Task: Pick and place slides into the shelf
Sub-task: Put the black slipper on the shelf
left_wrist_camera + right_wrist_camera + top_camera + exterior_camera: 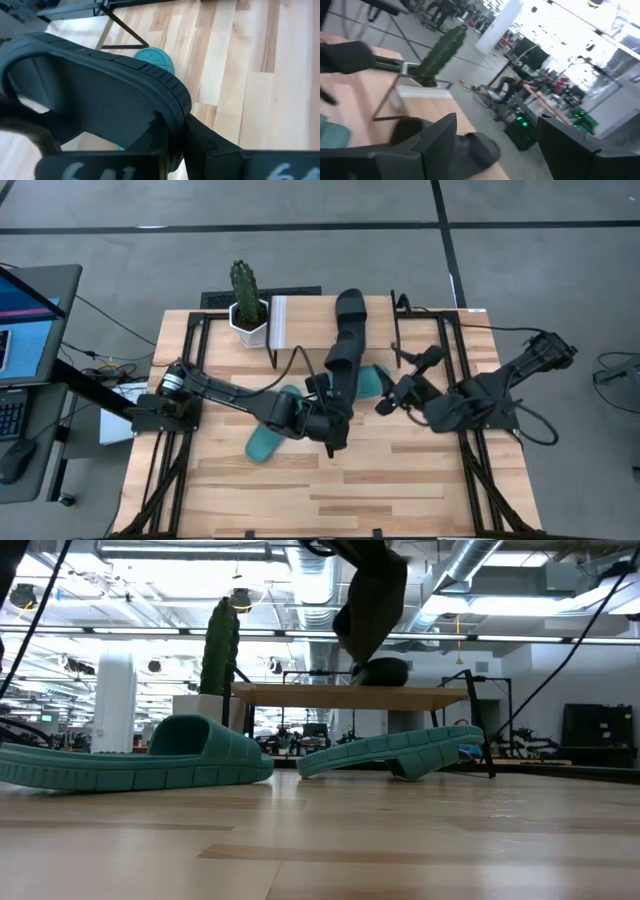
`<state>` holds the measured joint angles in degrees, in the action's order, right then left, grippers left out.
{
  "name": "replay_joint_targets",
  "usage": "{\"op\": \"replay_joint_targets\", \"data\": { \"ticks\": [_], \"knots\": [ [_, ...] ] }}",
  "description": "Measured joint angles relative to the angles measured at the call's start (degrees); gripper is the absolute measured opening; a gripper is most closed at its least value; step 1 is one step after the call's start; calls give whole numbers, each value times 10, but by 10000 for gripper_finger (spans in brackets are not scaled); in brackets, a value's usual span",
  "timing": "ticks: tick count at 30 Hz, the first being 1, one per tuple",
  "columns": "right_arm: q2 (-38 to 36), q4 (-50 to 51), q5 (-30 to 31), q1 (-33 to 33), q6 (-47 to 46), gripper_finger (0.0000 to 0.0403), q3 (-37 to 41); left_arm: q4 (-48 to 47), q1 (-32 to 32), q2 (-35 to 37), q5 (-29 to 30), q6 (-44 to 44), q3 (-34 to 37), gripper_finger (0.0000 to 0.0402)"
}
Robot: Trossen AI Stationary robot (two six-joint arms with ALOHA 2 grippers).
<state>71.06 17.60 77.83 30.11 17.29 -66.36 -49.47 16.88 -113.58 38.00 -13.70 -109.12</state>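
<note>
One black slide (pixel 350 308) rests on the shelf's (pixel 305 320) top board, at the far middle of the table. My left gripper (pixel 330 418) is shut on a second black slide (pixel 100 90), held up in the air just in front of the shelf; the low view shows this slide (pixel 370 600) hanging above the one on the shelf (pixel 385 670). Two teal slides lie on the table: one (pixel 268 438) sole-down under my left arm, the other (pixel 375 380) upside down beside the shelf's right legs. My right gripper (pixel 388 398) stands open, level, right of that teal slide. My left gripper pinches the black slide's ribbed sole edge (pixel 172 125) between its two fingers (pixel 235 160), at one end of the slide. The fingers slant down from the table's left side. The slide is lifted clear of the table and hangs steeply tilted below the fingers.
A cactus in a white pot (pixel 246 305) stands at the shelf's left end. Black frame rails (pixel 190 350) run along the table's left and right sides. Bare wood (pixel 400 490) lies toward the near edge. A monitor (pixel 25 320) stands off the table's left.
</note>
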Motion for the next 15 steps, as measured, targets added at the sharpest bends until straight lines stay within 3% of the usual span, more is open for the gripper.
{"op": "replay_joint_targets", "data": {
  "ticks": [15],
  "knots": [
    [33,121,-157,-53,-223,260,1,0,12,0,7,36,0,12]
  ]
}}
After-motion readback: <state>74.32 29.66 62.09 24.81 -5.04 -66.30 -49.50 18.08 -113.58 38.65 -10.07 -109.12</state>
